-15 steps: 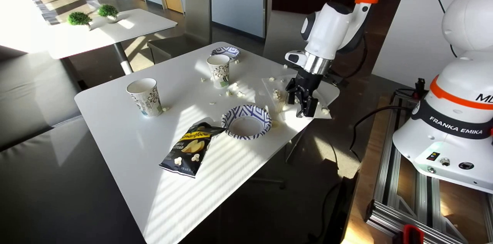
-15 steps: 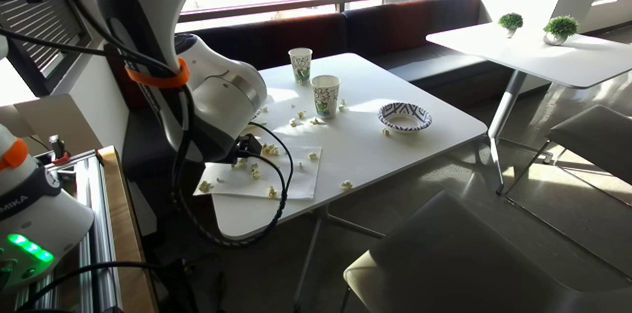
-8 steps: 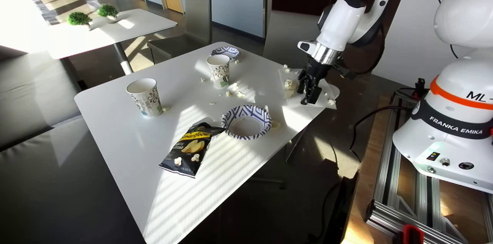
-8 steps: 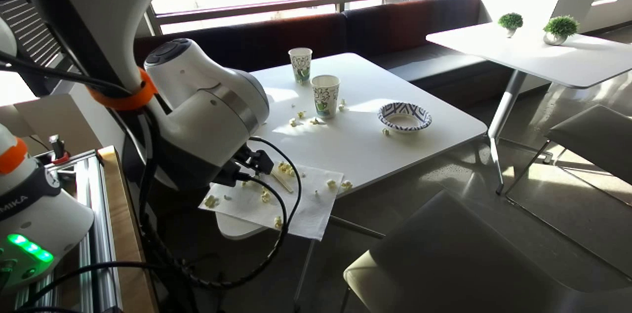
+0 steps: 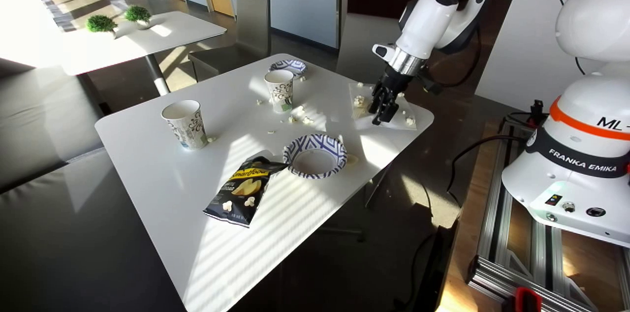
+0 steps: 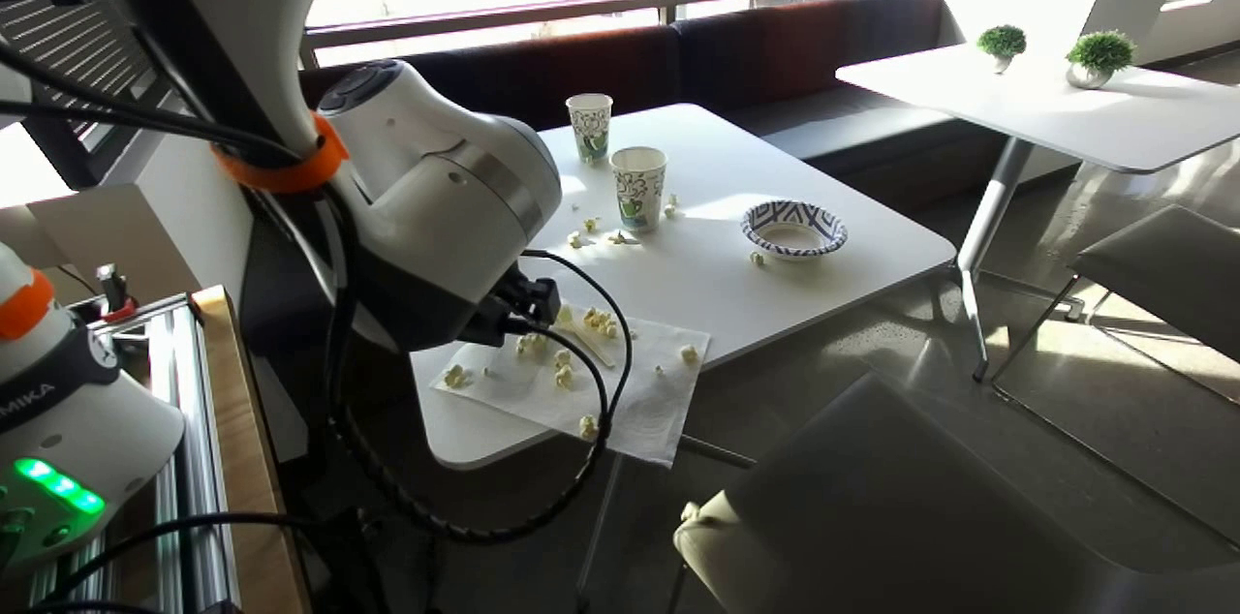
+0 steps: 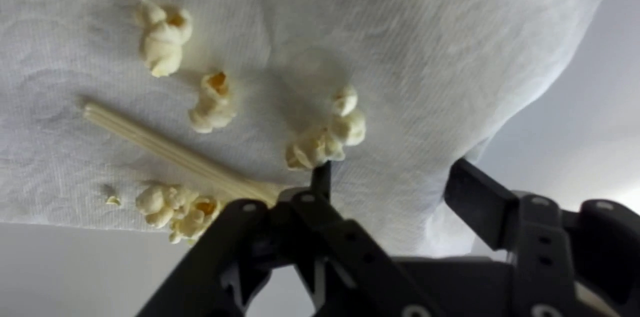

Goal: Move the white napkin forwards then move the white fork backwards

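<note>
The white napkin (image 5: 399,124) is a large thin paper sheet at the table corner nearest the robot. It also shows in the other exterior view (image 6: 639,415), where one corner hangs past the table edge. The slim pale fork (image 7: 170,151) lies on the napkin with popcorn pieces around it; its far end is hidden behind my left finger. It shows as a pale stick in an exterior view (image 6: 593,346). My gripper (image 7: 390,167) is low over the napkin with its fingers apart. The right finger touches the napkin's edge, and napkin shows between the fingers.
Two paper cups (image 5: 184,125) (image 5: 280,90), a patterned bowl (image 5: 339,147) and a black popcorn bag (image 5: 241,191) stand on the white table (image 5: 162,194). Another patterned bowl (image 6: 794,229) is at the far side. A chair (image 6: 872,517) stands below the table edge.
The gripper and napkin first shifted toward the table edge, then partly back left in an exterior view, the napkin moving with the gripper. A popcorn piece left the table edge and one shows on the chair.
</note>
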Controlling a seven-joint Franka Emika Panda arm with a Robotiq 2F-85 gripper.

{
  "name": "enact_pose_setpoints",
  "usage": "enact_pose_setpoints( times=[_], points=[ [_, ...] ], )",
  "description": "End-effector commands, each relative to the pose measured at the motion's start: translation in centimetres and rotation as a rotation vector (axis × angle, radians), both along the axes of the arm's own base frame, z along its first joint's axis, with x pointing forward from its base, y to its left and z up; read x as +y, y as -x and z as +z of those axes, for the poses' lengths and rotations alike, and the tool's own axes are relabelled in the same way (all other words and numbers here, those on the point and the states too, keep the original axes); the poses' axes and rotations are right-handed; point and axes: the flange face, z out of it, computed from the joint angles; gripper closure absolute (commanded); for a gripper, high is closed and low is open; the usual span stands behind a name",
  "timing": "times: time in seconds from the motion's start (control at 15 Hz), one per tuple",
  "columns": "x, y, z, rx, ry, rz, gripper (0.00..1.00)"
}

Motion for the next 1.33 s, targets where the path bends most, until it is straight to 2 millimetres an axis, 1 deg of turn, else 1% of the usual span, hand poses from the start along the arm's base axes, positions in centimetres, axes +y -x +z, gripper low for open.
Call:
enact_pose_setpoints(
  times=[0.0,0.2,0.33,0.4,0.47,0.53,0.67,0.73,0.8,0.87,0.93,1.0,1.07,1.13,1.27],
  points=[
    [1.1,-1.7,-0.5,-0.011,0.007,0.012,0.39],
    [2.7,-2.5,-0.7,-0.010,0.005,0.044,0.36],
    [4.2,-2.9,-0.7,-0.005,-0.002,0.068,0.36],
    [4.8,-3.2,-0.7,-0.006,-0.005,0.079,0.39],
    [5.6,-3.4,-0.7,-0.006,-0.009,0.094,0.40],
    [6.2,-3.7,-0.7,-0.005,-0.013,0.106,0.43],
    [7.2,-4.0,-0.9,0.001,-0.020,0.123,0.45],
    [7.6,-4.2,-0.9,0.001,-0.020,0.128,0.50],
    [7.9,-4.4,-0.9,0.001,-0.022,0.134,0.49],
    [8.1,-4.6,-0.8,-0.001,-0.019,0.138,0.53],
    [8.2,-4.7,-0.6,-0.004,-0.016,0.140,0.46],
    [8.4,-4.8,-0.4,-0.007,-0.013,0.141,0.36],
    [8.6,-4.7,0.0,-0.011,-0.011,0.143,0.21],
    [8.8,-4.5,1.0,-0.023,-0.003,0.145,0.19],
    [9.2,-4.0,2.8,-0.046,0.009,0.144,0.05]
  ],
)
